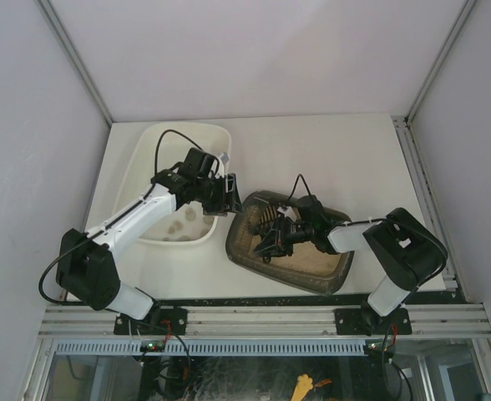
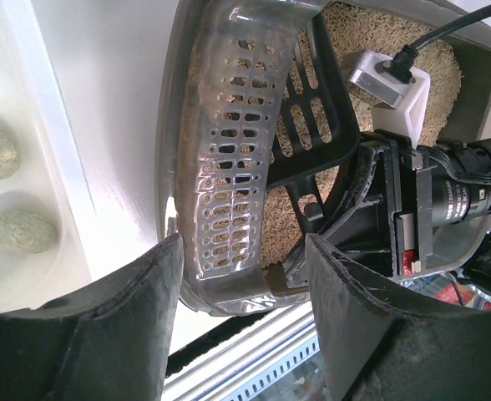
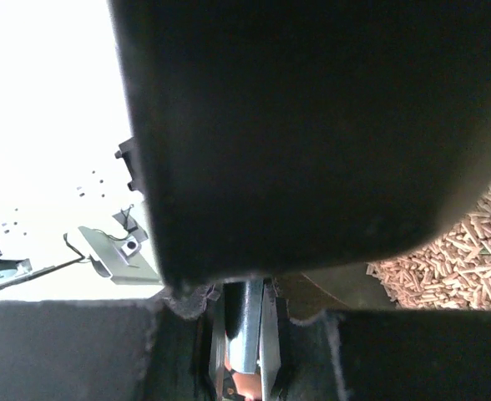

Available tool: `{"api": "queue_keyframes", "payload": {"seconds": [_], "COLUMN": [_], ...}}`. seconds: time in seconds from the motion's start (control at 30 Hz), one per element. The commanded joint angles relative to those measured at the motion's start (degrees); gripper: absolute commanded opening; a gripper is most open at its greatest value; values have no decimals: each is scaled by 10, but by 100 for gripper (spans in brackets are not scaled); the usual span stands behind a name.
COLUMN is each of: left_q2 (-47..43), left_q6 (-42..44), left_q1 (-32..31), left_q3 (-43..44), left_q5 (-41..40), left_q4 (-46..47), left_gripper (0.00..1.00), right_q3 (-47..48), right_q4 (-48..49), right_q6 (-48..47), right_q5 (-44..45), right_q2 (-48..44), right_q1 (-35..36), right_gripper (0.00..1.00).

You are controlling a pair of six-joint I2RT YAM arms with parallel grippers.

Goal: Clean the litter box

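Right gripper [image 1: 270, 236] is shown clamped on the handle of a slotted scoop [image 2: 229, 167], which is held over the litter of the litter box [image 1: 316, 282] at the table's near edge. Left gripper [image 1: 223, 197] is shown spread and empty between the box and the white tub [image 1: 141, 146].

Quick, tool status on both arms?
Left tool: open, nothing visibly gripped.
Right tool: closed on the scoop.
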Motion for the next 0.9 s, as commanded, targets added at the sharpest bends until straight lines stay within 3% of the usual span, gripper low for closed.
{"api": "queue_keyframes", "payload": {"seconds": [0.0, 0.2, 0.37, 0.87], "left_q2": [-17, -19, -20, -23], "left_q6": [3, 4, 4, 13], "left_q1": [4, 4, 4, 4], "left_q3": [-13, -11, -12, -2], "left_q5": [14, 12, 13, 12], "left_q4": [19, 19, 20, 17], "left_gripper": [64, 64, 64, 63], "right_q3": [-4, 11, 13, 13], "right_q4": [-18, -208, -306, -444], "right_q6": [-68, -160, -212, -275], "right_q5": [-2, 13, 9, 28], "right_q2": [-36, -84, -101, -145], "right_q1": [0, -14, -31, -43], "right_gripper": [0, 0, 0, 0]}}
